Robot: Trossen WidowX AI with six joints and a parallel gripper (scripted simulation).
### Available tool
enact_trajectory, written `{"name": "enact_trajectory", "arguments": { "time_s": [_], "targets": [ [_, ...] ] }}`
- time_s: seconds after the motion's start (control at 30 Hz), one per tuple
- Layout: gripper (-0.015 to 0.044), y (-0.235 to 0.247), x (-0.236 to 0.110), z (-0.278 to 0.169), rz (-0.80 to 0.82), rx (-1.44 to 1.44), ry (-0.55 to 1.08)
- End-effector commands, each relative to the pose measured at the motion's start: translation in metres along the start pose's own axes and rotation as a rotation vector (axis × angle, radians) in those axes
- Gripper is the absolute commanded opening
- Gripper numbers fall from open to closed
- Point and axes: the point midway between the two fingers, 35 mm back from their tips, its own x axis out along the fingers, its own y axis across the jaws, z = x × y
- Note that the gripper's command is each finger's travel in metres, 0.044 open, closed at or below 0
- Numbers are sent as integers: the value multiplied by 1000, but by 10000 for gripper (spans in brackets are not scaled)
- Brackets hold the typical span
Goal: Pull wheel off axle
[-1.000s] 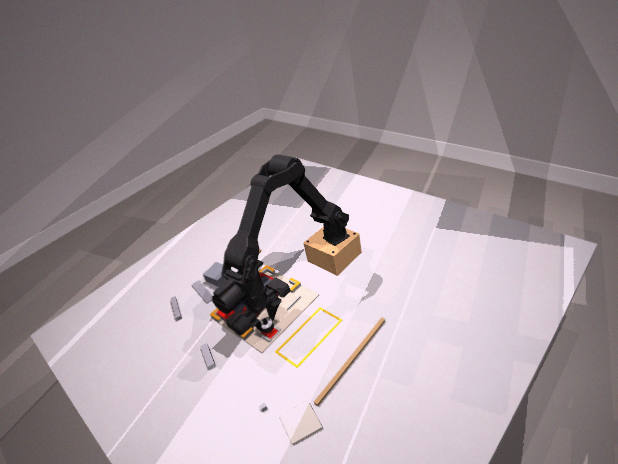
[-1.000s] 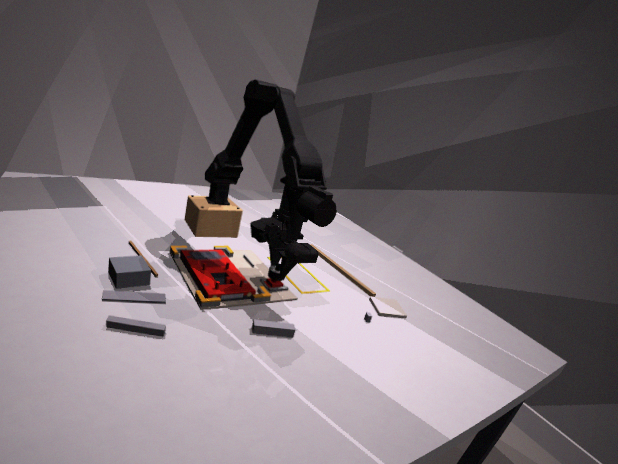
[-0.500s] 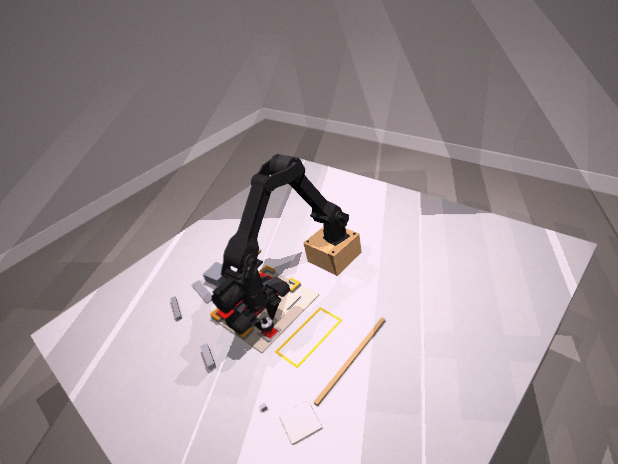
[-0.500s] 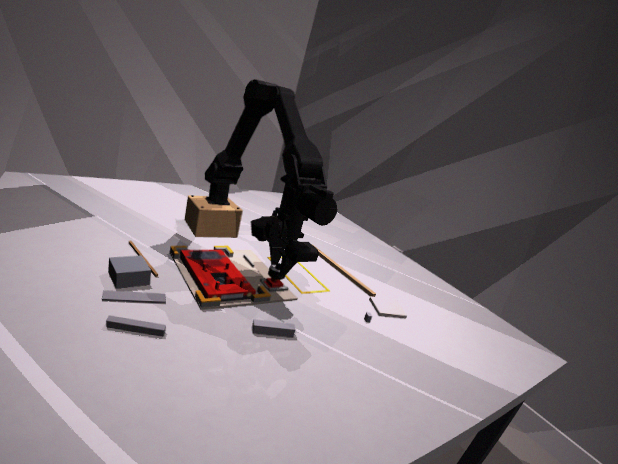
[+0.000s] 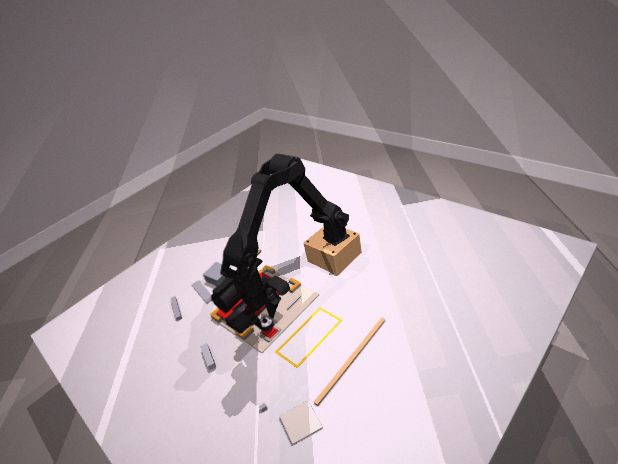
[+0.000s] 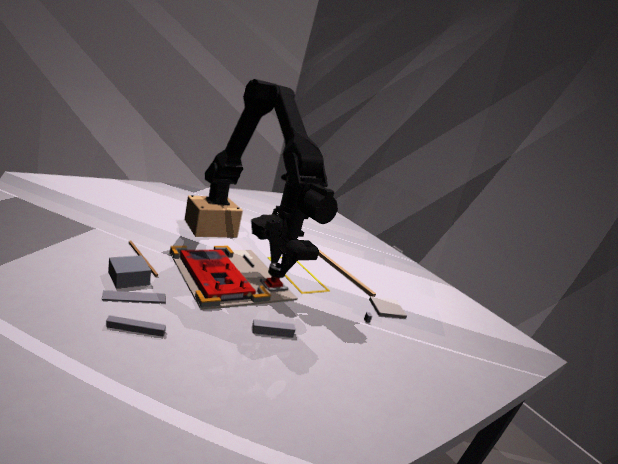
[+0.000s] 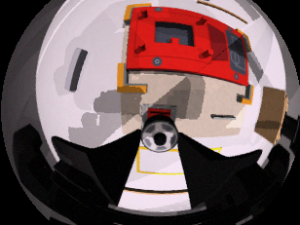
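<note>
The gripper [image 7: 159, 138] is clamped on the wheel [image 7: 159, 135], which sits low on its axle over the red base [image 6: 274, 283] (no lift visible). Pulling it off, carrying it to the yellow marked area [image 5: 308, 337] on the desk [image 5: 450, 350] and releasing all remain.

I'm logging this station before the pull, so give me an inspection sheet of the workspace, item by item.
Surface: pale table, streaked with light and shadow.
Job's things: wheel on its red mount at the tan board's corner; yellow marked area beside it holds nothing.
Clutter: red fixture, grey blocks, wooden stick, square tile.
Grippers: gripper down at the mount, shut on the wheel.
Cables: nothing seen.
Surroundings: arm on a wooden base box; grey walls.
</note>
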Motion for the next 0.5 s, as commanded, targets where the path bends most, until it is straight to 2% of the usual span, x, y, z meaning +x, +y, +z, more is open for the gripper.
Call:
{"name": "enact_trajectory", "arguments": {
  "time_s": [0.0, 0.47],
  "targets": [
    [0, 1, -4, 0, 7, 1, 0],
    [0, 1, -9, 0, 6, 1, -1]
  ]
}}
